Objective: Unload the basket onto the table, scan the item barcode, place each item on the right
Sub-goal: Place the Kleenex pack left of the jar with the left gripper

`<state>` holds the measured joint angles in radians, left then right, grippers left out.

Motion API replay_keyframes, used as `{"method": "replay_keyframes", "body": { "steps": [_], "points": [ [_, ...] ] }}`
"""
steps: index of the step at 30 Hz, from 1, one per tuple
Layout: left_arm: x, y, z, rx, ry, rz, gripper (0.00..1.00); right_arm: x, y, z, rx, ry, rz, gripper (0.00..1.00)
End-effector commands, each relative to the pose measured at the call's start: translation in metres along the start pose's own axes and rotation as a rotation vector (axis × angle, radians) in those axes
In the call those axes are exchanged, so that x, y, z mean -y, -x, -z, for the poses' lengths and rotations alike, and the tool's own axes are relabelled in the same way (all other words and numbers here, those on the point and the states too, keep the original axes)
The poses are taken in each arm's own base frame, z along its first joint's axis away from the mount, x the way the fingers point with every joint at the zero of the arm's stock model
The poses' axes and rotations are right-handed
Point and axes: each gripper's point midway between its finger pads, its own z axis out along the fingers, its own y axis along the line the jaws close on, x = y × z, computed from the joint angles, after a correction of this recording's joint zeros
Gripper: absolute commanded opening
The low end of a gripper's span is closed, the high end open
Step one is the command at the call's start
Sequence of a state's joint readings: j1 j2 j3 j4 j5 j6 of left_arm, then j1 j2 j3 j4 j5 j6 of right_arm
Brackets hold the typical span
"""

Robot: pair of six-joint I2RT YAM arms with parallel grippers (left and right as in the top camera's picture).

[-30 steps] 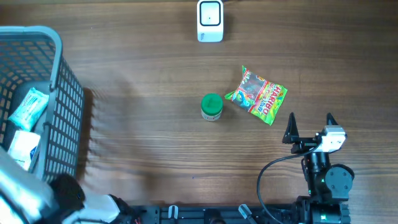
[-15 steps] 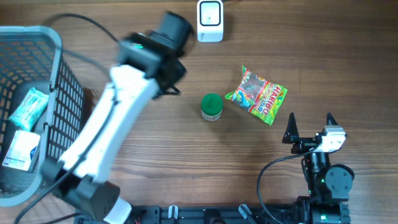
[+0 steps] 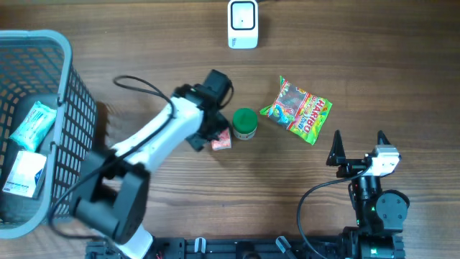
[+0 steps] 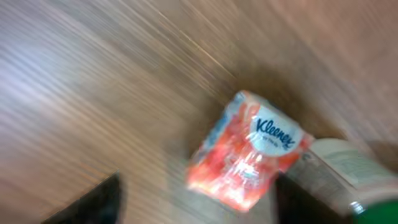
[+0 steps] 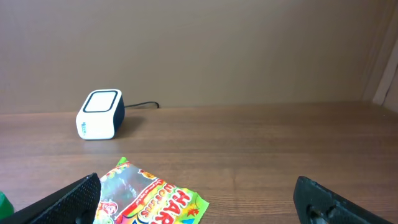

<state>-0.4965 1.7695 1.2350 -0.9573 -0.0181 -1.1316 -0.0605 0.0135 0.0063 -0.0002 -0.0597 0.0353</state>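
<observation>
Finding: the left arm, last seen up by the scanner (image 3: 243, 24) at the far edge of the table (image 3: 144, 43), now reaches over the middle of the table. A red tissue pack (image 3: 221, 142) lies on the wood there, where the earlier overhead views showed none. It sits just beside the green-capped bottle (image 3: 245, 123), on the side toward the basket.

Left gripper (image 4: 198, 186): the jaws stand apart, wider than they did a moment ago. In the blurred wrist view the tissue pack (image 4: 245, 152) rests flat on the table between them, and neither finger appears to press on it. It has been let go.

Right gripper (image 3: 357, 147): parked near the near right corner, jaws fully spread, nothing in them. Unchanged across all views.

Other items: the sweets bag (image 3: 298, 110) lies to the right of the bottle, where it was. The basket (image 3: 68, 50) at the left edge holds at least two pale packets (image 3: 32, 122).

Assessment: the pack has joined the bottle and the sweets bag at mid-table, right after a pass by the scanner. That suggests its barcode has been presented and this item is finished. Whether the scan registered cannot be told.

Next step, in my judgement: lift the left arm clear without nudging the pack or the bottle, then return to the basket.
</observation>
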Motion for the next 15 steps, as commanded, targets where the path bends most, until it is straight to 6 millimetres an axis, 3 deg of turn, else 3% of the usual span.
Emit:
{"method": "replay_keyframes", "body": {
  "steps": [1,2,6,8,11,12,15],
  "points": [
    [-0.008,0.072,0.119,0.266,-0.119,-0.002,0.89,-0.002,0.001,0.000,0.007,0.011,0.009,1.00],
    [-0.020,0.089,0.153,0.334,-0.132,0.035,1.00,-0.002,0.001,0.000,0.007,0.011,0.009,1.00],
    [-0.073,0.150,0.292,0.623,-0.297,0.154,1.00,-0.002,0.001,0.000,0.007,0.011,0.009,1.00],
    [-0.119,0.170,0.332,0.730,-0.331,0.302,1.00,-0.002,0.001,0.000,0.007,0.011,0.009,1.00],
    [-0.189,0.188,0.343,0.792,-0.278,0.553,1.00,-0.002,0.001,0.000,0.007,0.011,0.009,1.00],
    [-0.220,0.193,0.335,0.775,-0.235,0.705,1.00,-0.002,0.001,0.000,0.007,0.011,0.009,1.00],
    [-0.263,0.206,0.304,0.677,-0.159,0.978,1.00,-0.002,0.001,0.000,0.007,0.011,0.009,1.00]
  ]
}}
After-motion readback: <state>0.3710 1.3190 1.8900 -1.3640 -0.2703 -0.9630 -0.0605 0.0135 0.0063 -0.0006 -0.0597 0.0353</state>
